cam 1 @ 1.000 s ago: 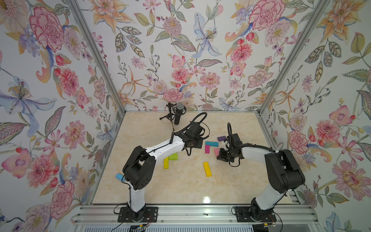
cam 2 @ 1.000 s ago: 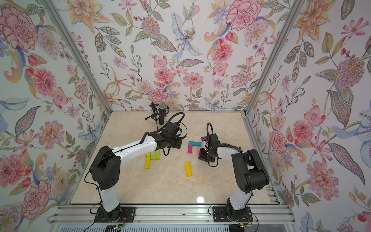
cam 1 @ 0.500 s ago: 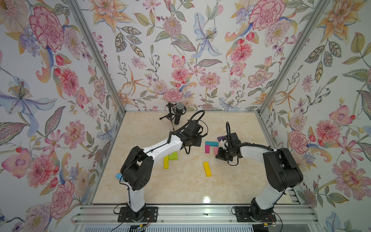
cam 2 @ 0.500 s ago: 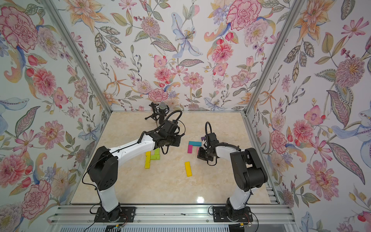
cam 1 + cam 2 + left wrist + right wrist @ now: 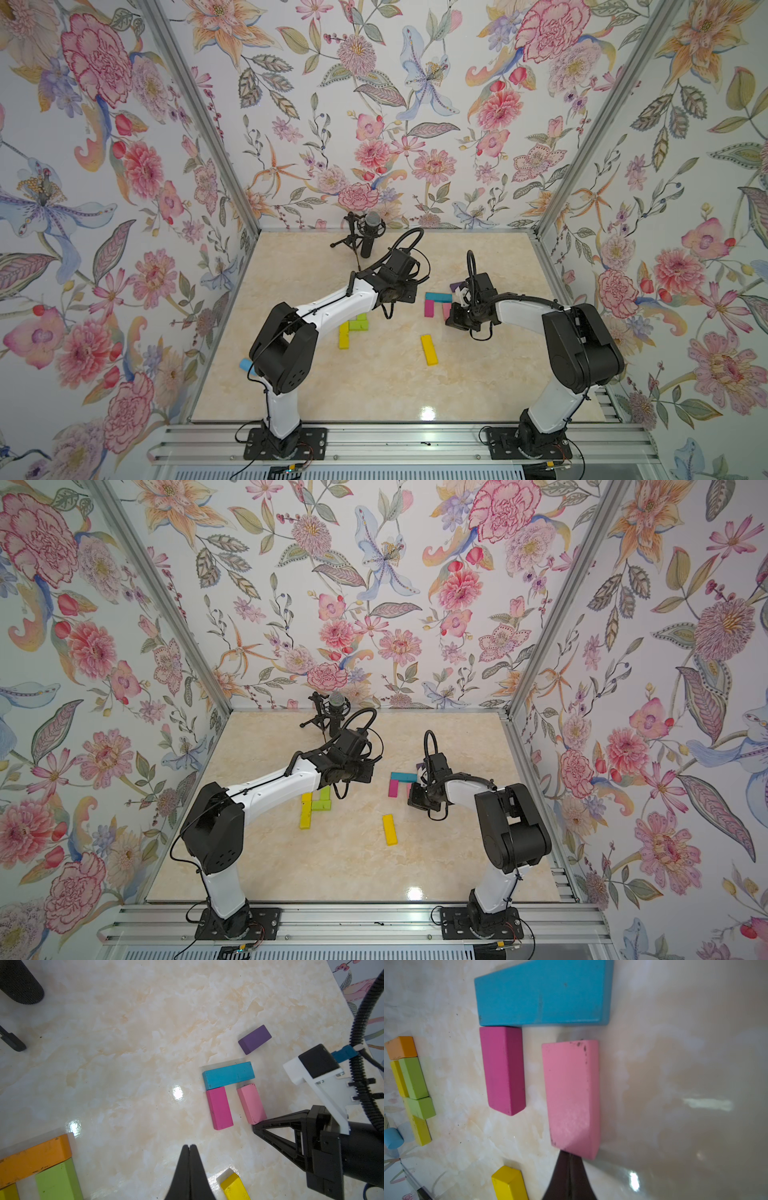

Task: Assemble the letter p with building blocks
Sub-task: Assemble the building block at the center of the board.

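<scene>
1. Single bricks, one of each colour: teal brick point(image 5: 228, 1075), magenta brick point(image 5: 220, 1108), pink brick point(image 5: 251, 1103), purple brick point(image 5: 254, 1039), orange brick point(image 5: 35, 1157).
2. lime green bricks point(image 5: 413, 1077): two.
3. yellow bricks point(image 5: 429, 350): two counted. The one beside the greens may be two pieces end to end, can't tell.
4. Bricks in all: nine.
5. light-blue cylinder point(image 5: 245, 365): one, by the bench's point(image 5: 374, 386) left edge.
6. microphone point(image 5: 370, 235) on tripod: one.
7. robot arms point(image 5: 332, 303): two.
</scene>
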